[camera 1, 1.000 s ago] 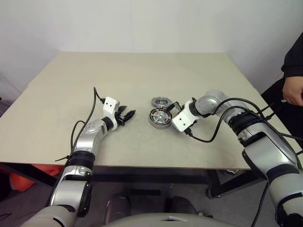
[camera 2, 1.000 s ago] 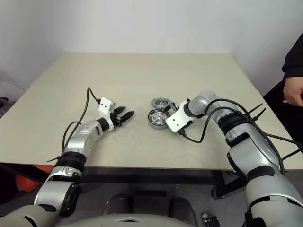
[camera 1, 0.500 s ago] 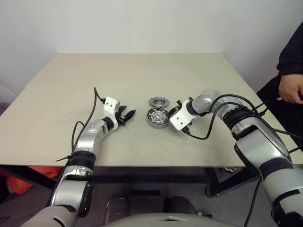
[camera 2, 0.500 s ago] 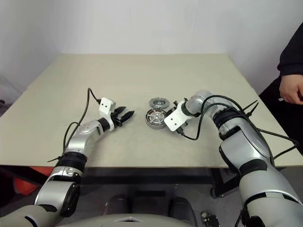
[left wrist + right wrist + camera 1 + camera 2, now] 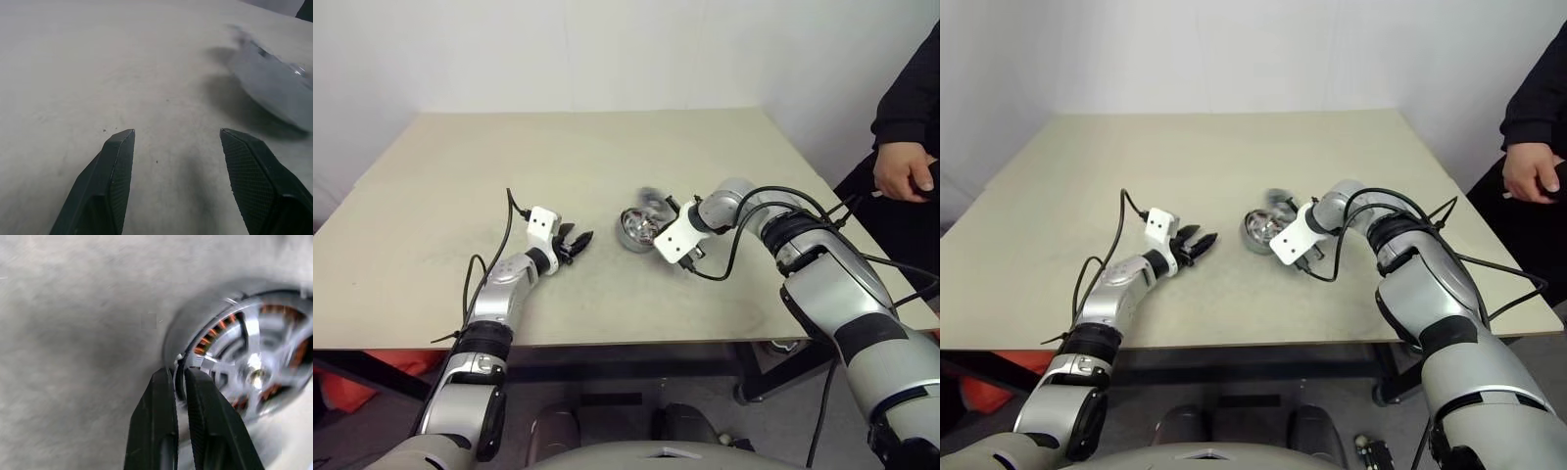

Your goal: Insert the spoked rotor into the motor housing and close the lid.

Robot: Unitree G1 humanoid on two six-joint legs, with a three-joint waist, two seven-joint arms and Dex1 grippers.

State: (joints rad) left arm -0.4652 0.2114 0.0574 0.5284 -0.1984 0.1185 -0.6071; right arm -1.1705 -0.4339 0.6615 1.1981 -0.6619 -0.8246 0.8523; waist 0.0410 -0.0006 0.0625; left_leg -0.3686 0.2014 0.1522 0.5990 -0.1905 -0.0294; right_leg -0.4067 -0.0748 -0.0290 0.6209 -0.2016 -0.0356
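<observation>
The round grey metal motor housing tilts on the beige table, the silver-spoked rotor inside its copper windings. The right wrist view shows the right gripper pinching its rim; the left gripper stands spread, empty.

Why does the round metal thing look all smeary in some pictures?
In the left eye view the motor housing is streaked with motion blur, and the lid behind it is a faint smear. In the left wrist view the housing is a soft grey blur casting a dark shadow. In the right wrist view the spoked rotor is fuzzy, with a bright glint on its hub.
</observation>
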